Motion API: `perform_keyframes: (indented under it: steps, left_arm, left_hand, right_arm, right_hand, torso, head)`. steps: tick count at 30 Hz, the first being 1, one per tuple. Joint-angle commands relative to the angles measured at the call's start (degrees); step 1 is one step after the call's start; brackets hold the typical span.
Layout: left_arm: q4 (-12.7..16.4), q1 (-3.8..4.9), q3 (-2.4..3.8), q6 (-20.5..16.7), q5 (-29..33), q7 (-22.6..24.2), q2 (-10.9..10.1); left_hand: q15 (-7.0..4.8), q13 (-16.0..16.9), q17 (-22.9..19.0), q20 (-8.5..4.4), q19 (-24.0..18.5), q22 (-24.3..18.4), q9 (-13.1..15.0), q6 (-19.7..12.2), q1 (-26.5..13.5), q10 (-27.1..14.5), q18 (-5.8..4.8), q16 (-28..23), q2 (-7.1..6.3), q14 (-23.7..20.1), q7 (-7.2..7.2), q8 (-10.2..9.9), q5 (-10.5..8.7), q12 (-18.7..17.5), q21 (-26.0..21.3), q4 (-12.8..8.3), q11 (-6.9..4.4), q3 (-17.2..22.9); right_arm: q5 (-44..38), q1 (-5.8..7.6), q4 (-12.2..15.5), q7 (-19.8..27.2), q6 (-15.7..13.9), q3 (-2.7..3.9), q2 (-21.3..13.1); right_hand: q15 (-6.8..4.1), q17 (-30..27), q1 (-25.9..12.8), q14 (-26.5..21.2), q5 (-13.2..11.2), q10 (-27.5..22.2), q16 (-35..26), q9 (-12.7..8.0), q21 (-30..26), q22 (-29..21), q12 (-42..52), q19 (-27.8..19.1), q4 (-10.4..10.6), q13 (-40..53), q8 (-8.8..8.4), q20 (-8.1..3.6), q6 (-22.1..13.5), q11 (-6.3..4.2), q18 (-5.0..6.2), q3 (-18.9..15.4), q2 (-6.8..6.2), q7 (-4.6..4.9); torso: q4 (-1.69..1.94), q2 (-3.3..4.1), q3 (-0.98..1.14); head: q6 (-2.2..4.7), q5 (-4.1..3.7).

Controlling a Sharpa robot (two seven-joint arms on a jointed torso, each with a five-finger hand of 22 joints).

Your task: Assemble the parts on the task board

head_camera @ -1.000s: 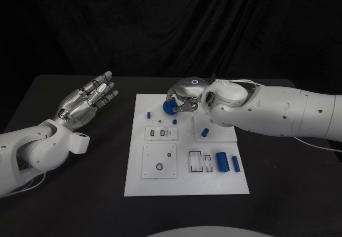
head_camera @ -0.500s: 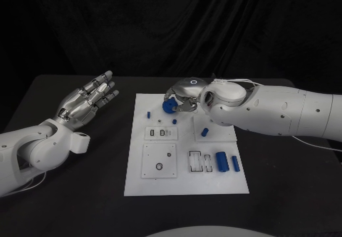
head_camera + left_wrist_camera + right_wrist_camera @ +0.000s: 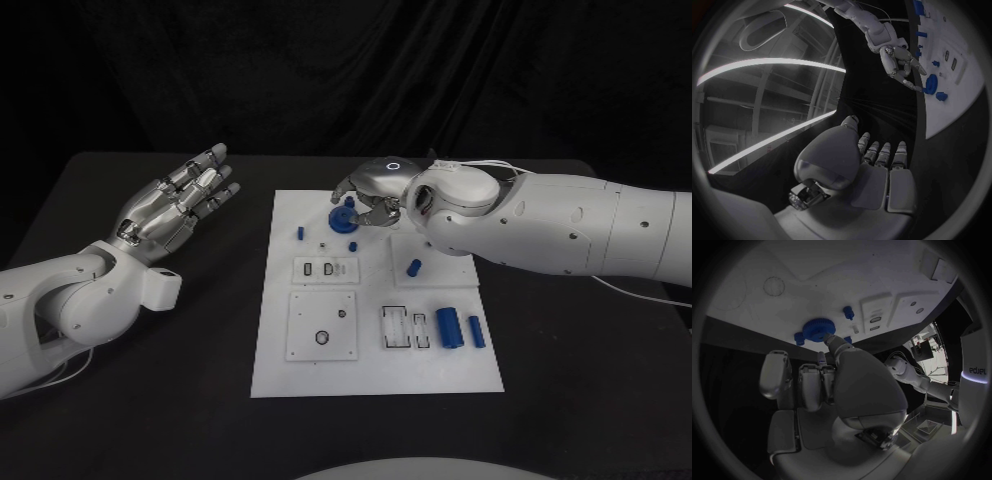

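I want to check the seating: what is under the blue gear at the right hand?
The blue gear lies flat on the white board, with a fingertip of the right hand touching its rim. Any peg or hole beneath it is covered by the gear itself.

The room is dim, with a black backdrop and a black table [image 3: 159,420] that swallow most of the light. The white task board [image 3: 375,375] stands out bright and evenly lit, with only faint shadows beside the parts. Soft glare sits on the right arm's [image 3: 577,235] white shell. From the wrists everything bends toward the circle's rim; long pale streaks of ceiling light curve across the left wrist view, and the near fingers look soft.
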Motion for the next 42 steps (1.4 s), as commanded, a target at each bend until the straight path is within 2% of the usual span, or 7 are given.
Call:
perform_keyframes:
  steps: [1, 7, 14, 19, 22, 29, 42]
  left_arm:
    - [0.09, -0.09, 0.06, 0.74, 0.27, 9.80, -0.04]
    - [0.17, -0.10, 0.06, 0.53, 0.27, 9.80, -0.47]
    - [0.67, -0.11, 0.06, 0.43, 0.27, 9.73, -0.94]
    - [0.69, -0.13, 0.06, 0.30, 0.27, 9.66, -1.21]
    - [0.55, -0.19, 0.06, 0.37, 0.27, 9.58, -1.11]
    - [0.71, -0.63, 0.06, 0.72, 0.27, 9.31, -0.88]
    - [0.29, -1.03, 0.06, 0.91, 0.27, 9.21, -0.86]
  left_hand:
    - [0.42, 0.08, -0.06, 0.32, -0.04, -0.07, 0.08, -0.04, 0.52, 0.18, 0.23, -0.21, 0.07, 0.08, 0.26, 0.30, 0.23, 0.05, -0.20, -0.30, 0.36, 0.05]
    - [0.42, 0.08, -0.06, 0.32, -0.04, -0.07, 0.08, -0.04, 0.52, 0.18, 0.23, -0.21, 0.07, 0.08, 0.26, 0.30, 0.23, 0.05, -0.20, -0.30, 0.36, 0.05]
    - [0.37, 0.10, -0.06, 0.32, -0.04, -0.07, 0.09, 0.04, 0.55, 0.23, 0.23, -0.21, 0.08, 0.08, 0.28, 0.31, 0.26, 0.07, -0.20, -0.39, 0.41, 0.12]
    - [0.36, 0.11, -0.06, 0.33, -0.04, -0.07, 0.10, 0.09, 0.56, 0.25, 0.23, -0.21, 0.08, 0.08, 0.28, 0.32, 0.27, 0.09, -0.20, -0.42, 0.44, 0.13]
    - [0.36, 0.10, -0.06, 0.33, -0.04, -0.07, 0.10, 0.05, 0.56, 0.23, 0.24, -0.21, 0.08, 0.08, 0.28, 0.31, 0.28, 0.08, -0.20, -0.44, 0.46, 0.14]
    - [0.36, 0.09, -0.06, 0.33, -0.04, -0.07, 0.09, 0.04, 0.58, 0.22, 0.24, -0.21, 0.10, 0.08, 0.31, 0.31, 0.31, 0.07, -0.20, -0.48, 0.47, 0.18]
    - [0.39, 0.09, -0.06, 0.34, -0.04, -0.07, 0.09, 0.05, 0.61, 0.21, 0.24, -0.21, 0.13, 0.08, 0.33, 0.31, 0.35, 0.07, -0.20, -0.54, 0.47, 0.24]
  right_arm:
    - [-0.25, -0.14, 0.59, 0.68, -3.14, 0.04, -0.84]
    - [-0.25, 1.08, 3.32, 0.67, -6.44, 0.05, -4.57]
    - [0.90, 3.39, 11.62, -0.77, -8.68, 0.02, -15.83]
    - [1.78, 3.57, 14.70, -1.91, -6.45, -0.01, -22.88]
    - [2.10, 2.99, 15.05, -2.58, -5.33, -0.02, -25.26]
    - [3.29, 0.46, 13.93, -2.55, -4.50, -0.05, -28.46]
    - [3.64, -2.50, 10.14, -2.47, -3.23, -0.08, -28.25]
  right_hand:
    - [-0.10, 10.08, -0.02, 3.17, 0.04, -0.49, -0.20, -0.15, -0.35, 7.46, -0.27, -0.49, 0.14, 9.76, -0.38, 0.00, -0.26, 0.00, 0.82, 0.32, -0.42, 0.07]
    - [-0.04, 10.71, -2.85, 3.63, -2.62, 1.44, 0.41, -0.73, 0.52, 8.15, 1.10, 0.48, 2.28, 10.87, 0.48, 0.04, 3.58, 0.11, 0.55, -0.50, -0.62, 0.87]
    - [-0.02, 12.93, -5.57, 4.93, -3.72, 5.37, 2.73, -0.90, 3.80, 9.77, 4.14, 2.81, 4.79, 13.52, 1.21, 0.07, 7.32, 0.24, -0.23, -1.78, -0.49, 1.24]
    - [-0.16, 13.21, -6.18, 5.11, -5.37, 6.10, 3.03, -1.36, 4.53, 10.21, 4.70, 3.35, 5.66, 14.02, 0.50, -0.06, 7.07, 0.09, -0.39, -2.40, -0.71, 1.11]
    - [-0.20, 12.01, -5.95, 4.50, -7.42, 4.01, 1.71, -2.20, 3.06, 9.84, 3.08, 2.62, 6.28, 12.56, -0.76, -0.11, 5.67, 0.02, -0.07, -2.87, -0.79, 0.98]
    - [-0.30, 10.76, -5.26, 3.85, -8.59, 1.86, 0.26, -3.16, 1.29, 9.36, 1.26, 1.78, 6.60, 10.98, -1.81, -0.17, 4.60, -0.11, 0.28, -3.33, -0.97, 0.65]
    - [-0.42, 9.91, -4.88, 3.41, -10.94, 1.06, -0.81, -3.85, -0.03, 9.06, 0.40, 1.27, 7.28, 10.26, -2.06, -0.29, 4.80, -0.06, 0.49, -4.24, -1.28, 0.70]
  torso:
    - [-0.06, -0.03, -0.03]
    - [-0.22, -0.10, -0.05]
    - [-0.11, -0.19, -0.16]
    - [-0.44, -0.12, -0.04]
    - [-0.31, -0.16, -0.02]
    - [-0.04, -0.07, 0.01]
    - [-0.21, 0.01, -0.08]
  head:
    - [0.03, 0.23]
    - [0.45, 0.18]
    - [0.38, -0.57]
    - [0.33, -0.21]
    - [0.13, -0.57]
    - [0.52, -1.29]
    - [-0.02, -0.90]
